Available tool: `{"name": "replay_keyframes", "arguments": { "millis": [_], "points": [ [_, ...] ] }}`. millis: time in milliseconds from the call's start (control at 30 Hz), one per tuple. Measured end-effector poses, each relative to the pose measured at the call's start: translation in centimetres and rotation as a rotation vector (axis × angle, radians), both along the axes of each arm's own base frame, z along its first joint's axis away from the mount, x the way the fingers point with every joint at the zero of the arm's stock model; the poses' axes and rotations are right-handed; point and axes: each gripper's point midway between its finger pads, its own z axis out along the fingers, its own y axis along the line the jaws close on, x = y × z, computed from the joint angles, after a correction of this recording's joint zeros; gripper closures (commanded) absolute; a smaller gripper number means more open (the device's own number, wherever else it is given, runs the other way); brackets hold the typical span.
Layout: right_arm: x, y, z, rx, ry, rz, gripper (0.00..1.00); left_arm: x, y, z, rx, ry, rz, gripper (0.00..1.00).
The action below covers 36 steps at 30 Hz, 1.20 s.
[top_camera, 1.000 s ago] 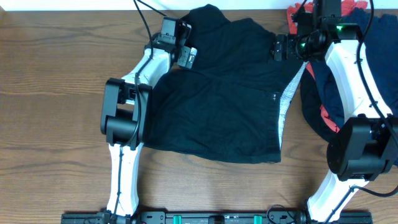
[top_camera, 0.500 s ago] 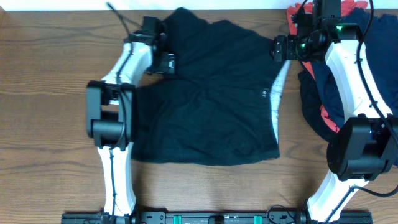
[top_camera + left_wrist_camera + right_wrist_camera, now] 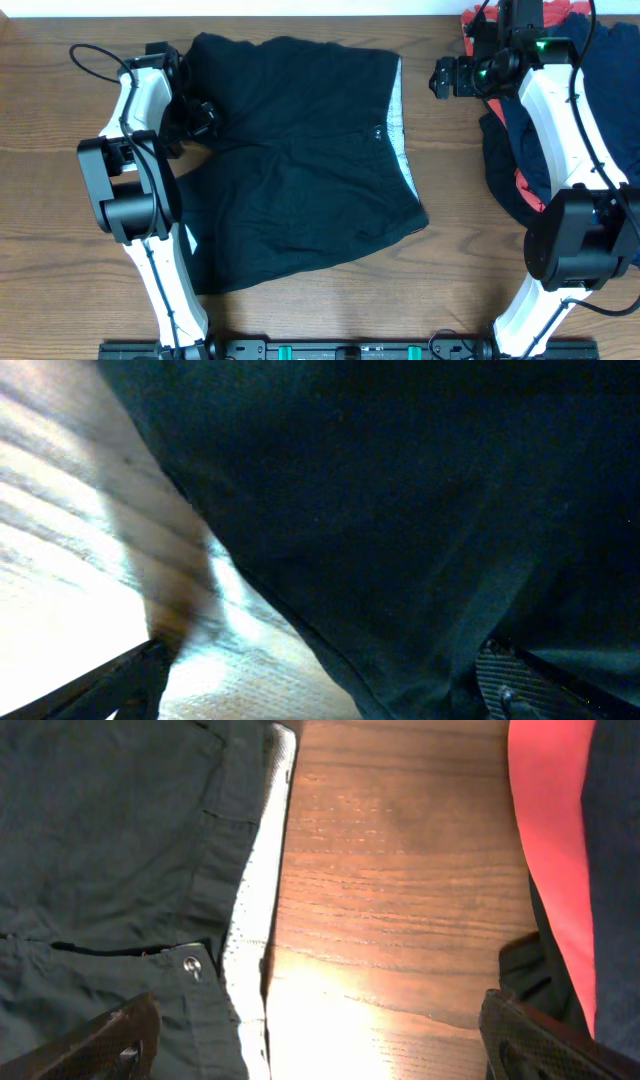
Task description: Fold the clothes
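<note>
shorts (image 3: 300, 160): flat, table (image 3: 60, 250) centre | left claw (image 3: 200, 113): spread, empty, over left edge | right claw (image 3: 441, 78): spread, empty, beside right edge | risk: shallow pinch lifts one layer, bunching fold; garment pile (image 3: 605, 120) may snag

Overhead looks straight down on the black shorts (image 3: 300, 160), with the whole table (image 3: 50, 220) around them in frame. Left wrist sits very close over the shorts' left edge, blurred. Right wrist looks down just off their right edge, sharing the pale lining strip (image 3: 255, 890) with overhead.
</note>
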Motion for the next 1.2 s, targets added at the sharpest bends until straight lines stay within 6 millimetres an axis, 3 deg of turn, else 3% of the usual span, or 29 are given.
{"name": "replay_keyframes", "arguments": {
  "millis": [267,333,433,600,667,733,833,1000,1100,1200],
  "points": [
    [0.2,0.2,0.1,0.005,-0.011,0.000,0.01,-0.8,-0.1,0.6,0.003,0.001,-0.019,0.01],
    [0.4,0.4,0.3,0.019,-0.022,0.008,0.01,-1.1,0.1,1.7,0.023,-0.011,-0.028,0.01],
    [0.7,1.2,0.7,0.060,-0.037,0.030,0.01,-1.1,0.7,5.5,0.065,-0.076,-0.039,0.02],
    [0.3,2.1,1.1,0.110,-0.030,0.056,0.01,-1.7,1.1,16.2,0.132,-0.300,-0.039,0.02],
    [-0.4,2.2,1.6,0.119,-0.022,0.068,0.01,-3.2,1.0,20.4,0.152,-0.374,-0.033,0.02],
    [-1.5,2.2,2.5,0.125,-0.012,0.083,0.01,-5.2,0.8,23.2,0.159,-0.411,-0.020,0.02],
    [-4.0,2.1,5.0,0.122,-0.006,0.099,0.01,-8.9,0.2,25.9,0.148,-0.414,0.021,0.02],
    [-9.1,2.0,9.0,0.120,0.020,0.109,0.01,-14.7,-1.2,27.4,0.111,-0.340,0.103,0.02],
    [-11.7,1.8,8.6,0.110,0.108,0.104,0.01,-16.6,-3.1,27.6,0.076,-0.351,0.125,0.02],
    [-13.1,1.6,6.6,0.097,0.194,0.098,0.01,-18.7,-5.7,26.8,0.041,-0.348,0.105,0.02]
  ]
}}
